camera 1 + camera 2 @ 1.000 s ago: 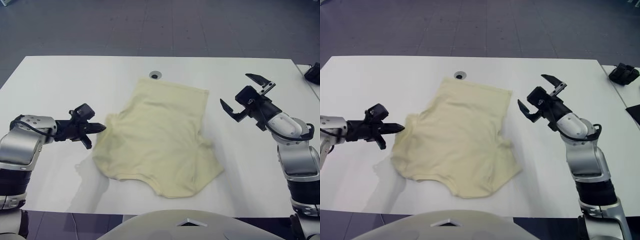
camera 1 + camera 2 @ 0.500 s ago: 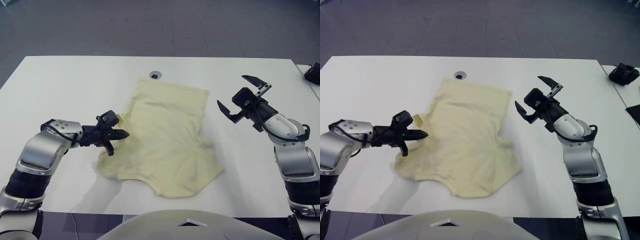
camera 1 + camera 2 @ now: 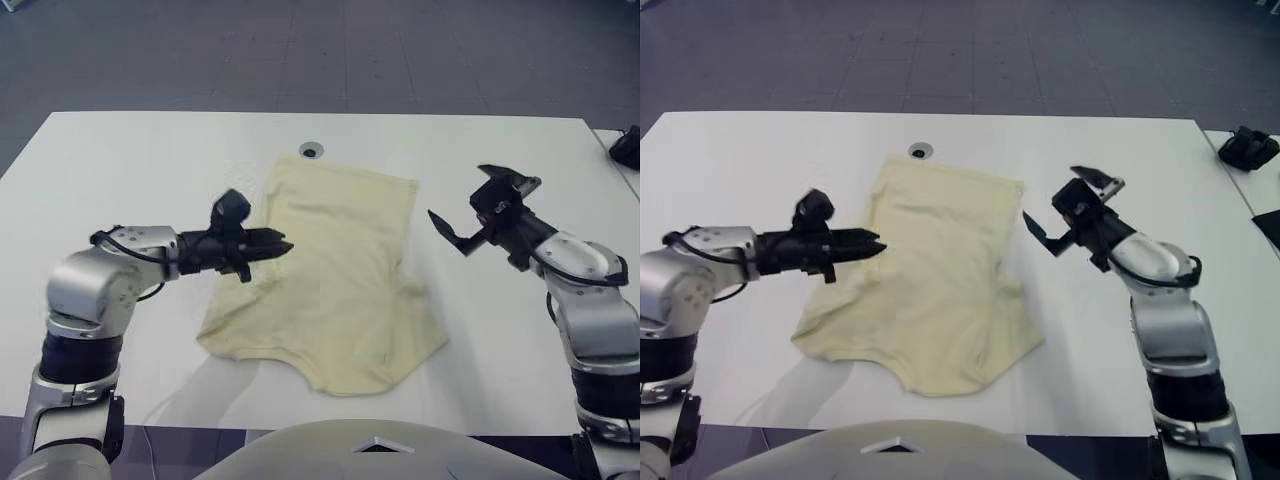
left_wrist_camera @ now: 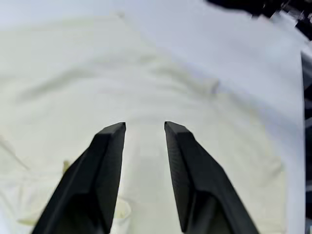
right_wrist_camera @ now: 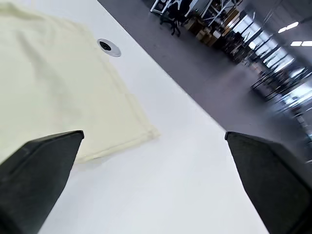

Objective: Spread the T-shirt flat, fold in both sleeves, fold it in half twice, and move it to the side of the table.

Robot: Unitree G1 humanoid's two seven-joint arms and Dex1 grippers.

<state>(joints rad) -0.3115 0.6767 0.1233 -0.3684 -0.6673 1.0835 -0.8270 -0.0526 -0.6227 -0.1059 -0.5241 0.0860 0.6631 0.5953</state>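
Evidently the sleeve fold is the step in hand. The pale yellow cotton T-shirt (image 3: 340, 270) lies rumpled at the middle of the white table (image 3: 120, 160), its straight hem toward the far edge. The left gripper (image 3: 285, 243) hangs low over the shirt's left side. Its black fingers (image 4: 108, 146) stand slightly parted with nothing pinched between them, and only cloth shows through the gap. The right gripper (image 3: 478, 203) hovers just beside the shirt's right edge, its jaws spread wide, probably poised for the other sleeve. That sleeve seems to be the flap that flares out at the near right. A small round metal grommet (image 3: 311, 150) sits just beyond the hem. A dark object (image 3: 1245, 147) rests well apart on a neighbouring surface — neither should hinder a fold.
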